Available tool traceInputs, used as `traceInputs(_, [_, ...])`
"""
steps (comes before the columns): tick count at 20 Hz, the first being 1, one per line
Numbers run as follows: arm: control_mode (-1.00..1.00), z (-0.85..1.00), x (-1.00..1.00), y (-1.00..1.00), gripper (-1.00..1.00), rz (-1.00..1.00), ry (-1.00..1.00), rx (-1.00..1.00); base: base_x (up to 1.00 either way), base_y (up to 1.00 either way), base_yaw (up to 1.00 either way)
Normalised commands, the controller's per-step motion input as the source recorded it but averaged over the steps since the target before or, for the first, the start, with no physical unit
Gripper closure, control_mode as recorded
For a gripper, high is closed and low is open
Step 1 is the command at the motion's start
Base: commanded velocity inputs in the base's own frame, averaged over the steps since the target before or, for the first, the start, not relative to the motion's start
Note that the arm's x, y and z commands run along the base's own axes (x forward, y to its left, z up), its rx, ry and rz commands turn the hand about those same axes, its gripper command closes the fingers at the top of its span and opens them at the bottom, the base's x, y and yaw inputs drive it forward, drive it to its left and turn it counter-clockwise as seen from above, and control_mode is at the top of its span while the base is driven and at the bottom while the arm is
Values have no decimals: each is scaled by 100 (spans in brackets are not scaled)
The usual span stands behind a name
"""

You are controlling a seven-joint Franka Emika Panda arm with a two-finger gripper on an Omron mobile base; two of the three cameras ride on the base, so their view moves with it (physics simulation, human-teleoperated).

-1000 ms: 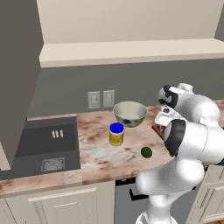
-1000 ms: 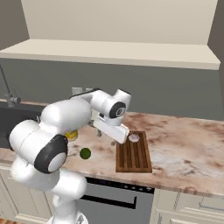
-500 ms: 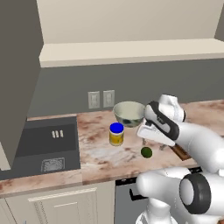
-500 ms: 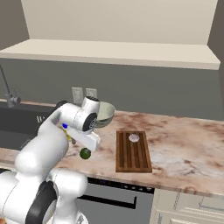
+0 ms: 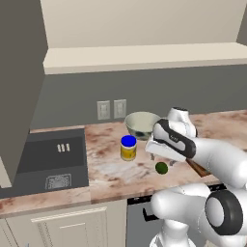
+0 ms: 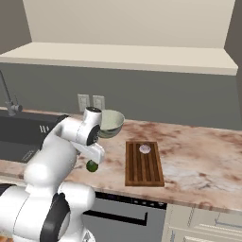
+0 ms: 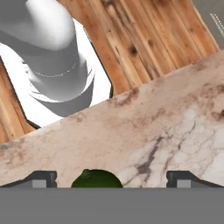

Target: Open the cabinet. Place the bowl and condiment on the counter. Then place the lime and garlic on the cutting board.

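Observation:
The green lime (image 5: 161,167) lies on the marbled counter (image 5: 106,169) near its front edge. My gripper (image 5: 158,155) hangs just above it, open. In the hand view the lime (image 7: 96,178) sits low between the two spread fingertips (image 7: 41,178), untouched. The blue-lidded condiment jar (image 5: 128,147) stands left of the lime, and the bowl (image 5: 141,124) sits behind it by the wall. From the right, the pale garlic (image 6: 145,149) rests on the far end of the dark cutting board (image 6: 144,163), to the right of the lime (image 6: 92,166) and gripper (image 6: 95,158). The cream cabinet (image 5: 144,29) hangs overhead.
A dark sink (image 5: 48,159) is set into the counter at the left, with a faucet (image 6: 9,101) beside it. Two wall outlets (image 5: 111,109) sit behind the bowl. Bare counter (image 6: 203,160) stretches right of the board.
The arm has swung left from the cutting board, past the bowl, and come down over the lime. The garlic stays on the board; the bowl and jar have not moved.

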Motion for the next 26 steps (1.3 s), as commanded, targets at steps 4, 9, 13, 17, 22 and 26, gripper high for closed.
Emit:
traceInputs(4, [-100,-23,8,0,-100,2,0,0,0,0,0])
traceInputs(9, [-100,-23,-2,-3,-100,5,0,0,0,0,0])
traceInputs(13, [-100,-28,0,0,-100,5,0,0,0,0,0])
traceInputs(17, [-100,-26,0,-2,-100,4,0,0,0,0,0])
traceInputs(22, [-100,-12,2,-14,-100,4,0,0,0,0,0])
traceInputs(26, [-100,-18,8,-1,-100,3,0,0,0,0,0])
